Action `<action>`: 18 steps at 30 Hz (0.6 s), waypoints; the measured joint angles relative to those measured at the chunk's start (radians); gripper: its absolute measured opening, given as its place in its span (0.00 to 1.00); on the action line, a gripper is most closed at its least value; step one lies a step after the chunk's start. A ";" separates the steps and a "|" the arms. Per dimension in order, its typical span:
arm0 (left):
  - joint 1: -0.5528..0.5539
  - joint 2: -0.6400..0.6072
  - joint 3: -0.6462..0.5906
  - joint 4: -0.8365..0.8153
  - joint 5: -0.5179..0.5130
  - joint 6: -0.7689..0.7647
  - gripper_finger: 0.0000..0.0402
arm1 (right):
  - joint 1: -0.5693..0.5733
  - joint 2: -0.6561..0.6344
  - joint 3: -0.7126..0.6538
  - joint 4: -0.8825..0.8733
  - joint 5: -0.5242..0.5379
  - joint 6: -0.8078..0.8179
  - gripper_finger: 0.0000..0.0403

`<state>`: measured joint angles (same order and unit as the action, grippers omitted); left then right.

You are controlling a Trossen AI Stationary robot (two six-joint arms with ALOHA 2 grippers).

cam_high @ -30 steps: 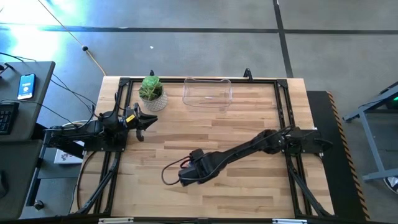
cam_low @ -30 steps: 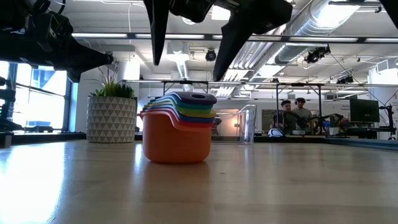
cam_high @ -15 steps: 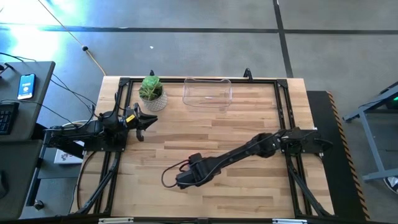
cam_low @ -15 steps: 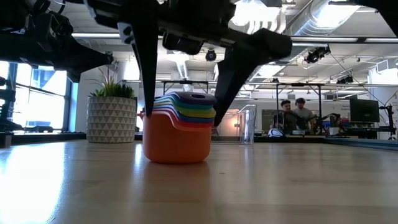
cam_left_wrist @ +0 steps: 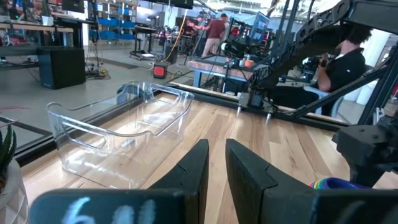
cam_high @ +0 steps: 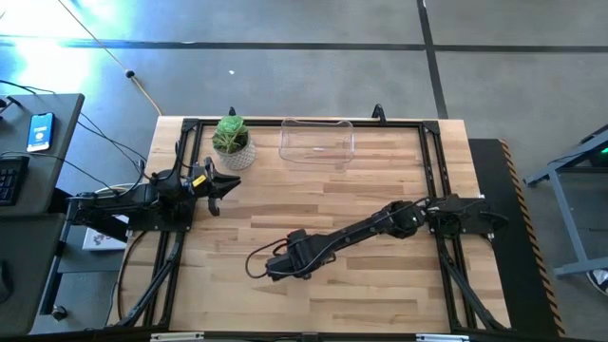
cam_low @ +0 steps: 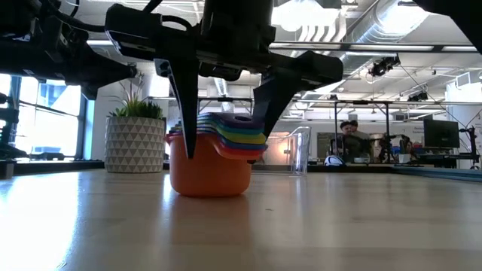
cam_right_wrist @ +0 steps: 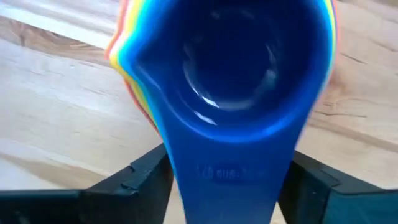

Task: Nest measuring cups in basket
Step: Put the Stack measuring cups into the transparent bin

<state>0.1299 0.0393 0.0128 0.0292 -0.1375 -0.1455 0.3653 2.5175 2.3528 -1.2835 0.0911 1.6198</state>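
Observation:
The measuring cups (cam_low: 211, 162) stand nested in one stack on the table near its near edge, resting on the orange cup's base, with a blue cup (cam_right_wrist: 230, 68) on top. In the high view the arm hides them. My right gripper (cam_low: 223, 153) (cam_right_wrist: 227, 186) (cam_high: 282, 266) is open and low over the stack, one finger on each side of the stacked handles. The clear basket (cam_high: 316, 142) (cam_left_wrist: 118, 134) sits empty at the far edge. My left gripper (cam_high: 226, 182) (cam_left_wrist: 216, 168) waits shut at the table's left side. My right gripper comes from above, pointing down, and its fingers (cam_right_wrist: 140, 180) lie close along both edges of the blue cup's handle (cam_right_wrist: 227, 168). The upper cups lean in the stack, so it touches them. Which finger does so I cannot tell. The orange cup's base stays on the table.
A green plant in a white patterned pot (cam_high: 231, 141) (cam_low: 135, 139) stands left of the basket at the far edge. Bare wood lies between the stack and the basket. A dark cable (cam_high: 255, 266) loops beside the right gripper. People show in the room beyond.
My right gripper has come down over the stack and moved a little toward the table's left, its fingers dropping from above the cups to either side of them. The stack has slid slightly left, and its upper cups have tipped out of level.

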 joint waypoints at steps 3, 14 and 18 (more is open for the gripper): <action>0.000 0.000 0.000 0.000 0.000 0.000 0.11 | -0.006 0.000 0.000 0.000 -0.014 -0.002 0.53; 0.000 0.000 0.000 0.000 0.000 0.000 0.11 | -0.021 0.000 0.000 -0.004 -0.033 0.000 0.36; 0.000 0.000 0.000 0.000 0.000 0.000 0.11 | -0.032 0.000 0.000 -0.017 -0.034 0.002 0.34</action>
<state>0.1303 0.0395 0.0128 0.0290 -0.1375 -0.1455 0.3332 2.5175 2.3528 -1.3003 0.0570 1.6218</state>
